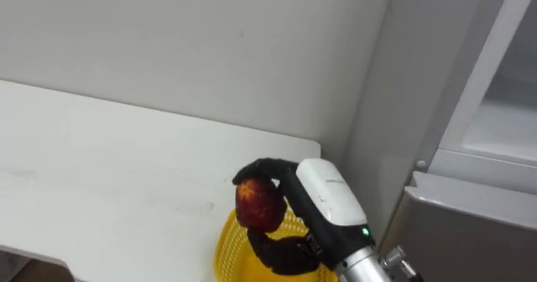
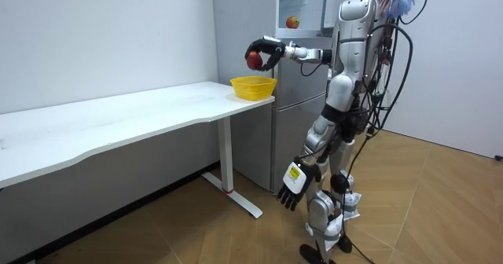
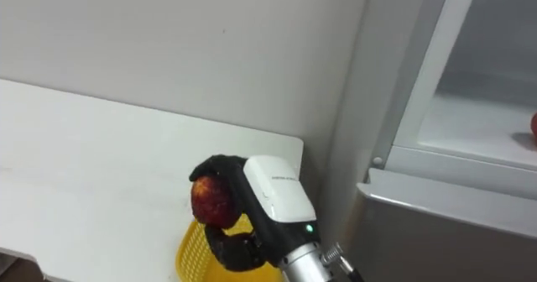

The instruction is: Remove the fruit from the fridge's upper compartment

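A red apple sits in my right hand, whose dark fingers curl over and under it. The hand holds it just above a yellow basket that stands at the right end of the white table. The room view has the apple a short way above the basket, my arm stretched out from beside the fridge. The upper fridge compartment is open, and a second red fruit lies on its shelf. My left hand hangs by my thigh, fingers relaxed.
I stand on a wooden floor beside the fridge, facing the table's right end. The table runs far to the left along the white wall. The fridge's grey side and lower door stand close on my right.
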`<state>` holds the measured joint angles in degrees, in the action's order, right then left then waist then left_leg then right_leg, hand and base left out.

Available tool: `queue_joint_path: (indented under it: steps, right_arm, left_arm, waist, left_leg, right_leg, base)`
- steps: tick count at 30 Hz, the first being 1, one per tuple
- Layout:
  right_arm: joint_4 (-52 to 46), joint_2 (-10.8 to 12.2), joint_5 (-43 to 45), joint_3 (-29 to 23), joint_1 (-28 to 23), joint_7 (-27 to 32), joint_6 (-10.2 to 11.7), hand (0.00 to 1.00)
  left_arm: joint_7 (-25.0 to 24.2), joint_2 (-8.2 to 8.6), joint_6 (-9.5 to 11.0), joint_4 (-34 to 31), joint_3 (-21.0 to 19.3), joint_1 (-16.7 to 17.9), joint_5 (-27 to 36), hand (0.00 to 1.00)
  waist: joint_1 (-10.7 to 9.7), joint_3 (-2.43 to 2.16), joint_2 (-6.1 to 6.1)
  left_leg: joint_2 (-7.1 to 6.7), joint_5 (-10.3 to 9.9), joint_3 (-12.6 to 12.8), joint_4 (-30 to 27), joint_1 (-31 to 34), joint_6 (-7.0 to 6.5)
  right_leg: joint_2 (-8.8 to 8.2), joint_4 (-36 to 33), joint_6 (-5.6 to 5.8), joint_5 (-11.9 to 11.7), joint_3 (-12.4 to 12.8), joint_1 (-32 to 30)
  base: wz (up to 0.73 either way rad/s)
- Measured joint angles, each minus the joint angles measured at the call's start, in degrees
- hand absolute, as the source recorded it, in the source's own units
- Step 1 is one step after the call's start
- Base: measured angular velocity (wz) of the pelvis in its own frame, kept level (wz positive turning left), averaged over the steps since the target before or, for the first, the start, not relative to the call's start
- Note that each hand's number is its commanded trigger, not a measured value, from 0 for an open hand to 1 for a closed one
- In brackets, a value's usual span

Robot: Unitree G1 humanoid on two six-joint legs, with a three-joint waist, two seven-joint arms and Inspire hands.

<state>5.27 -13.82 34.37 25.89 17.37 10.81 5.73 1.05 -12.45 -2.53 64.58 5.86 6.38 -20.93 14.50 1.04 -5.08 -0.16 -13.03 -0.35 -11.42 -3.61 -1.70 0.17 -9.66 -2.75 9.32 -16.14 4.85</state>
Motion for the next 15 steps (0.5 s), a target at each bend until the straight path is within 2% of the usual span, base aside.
queue_joint_path:
  steps: [6,12,15]
  right_arm:
    - [1.2,-1.5,0.0,0.0,0.0,-1.6,-0.3,1.0]
    - [4.9,-2.3,0.2,-0.1,0.0,-1.6,-0.3,1.0]
    - [7.5,-2.3,0.2,0.0,0.0,-1.8,-0.4,1.0]
  left_arm:
    - [-0.1,0.04,0.1,-0.2,-0.2,0.4,0.0,0.0]
    - [0.0,0.02,0.1,-0.3,-0.6,0.3,0.0,0.0]
    - [0.0,0.02,0.1,-0.3,-0.6,0.3,0.0,0.0]
  waist:
    - [0.0,0.0,0.01]
    - [0.0,-0.46,-0.67]
    - [0.1,-0.51,-0.76]
  left_leg:
    - [-0.31,0.1,-0.4,-0.4,0.4,-0.15]
    - [-0.65,0.3,-0.4,-0.3,0.4,-0.43]
    - [-0.7,0.3,-0.4,-0.3,0.4,-0.48]
  right_leg:
    - [-0.29,0.1,0.16,0.1,-0.3,0.0]
    - [-0.61,0.1,0.29,0.2,-0.4,0.0]
    - [-0.68,0.0,0.3,0.2,-0.4,0.0]
  base:
    - [0.03]
    - [0.0]
    - [0.0]
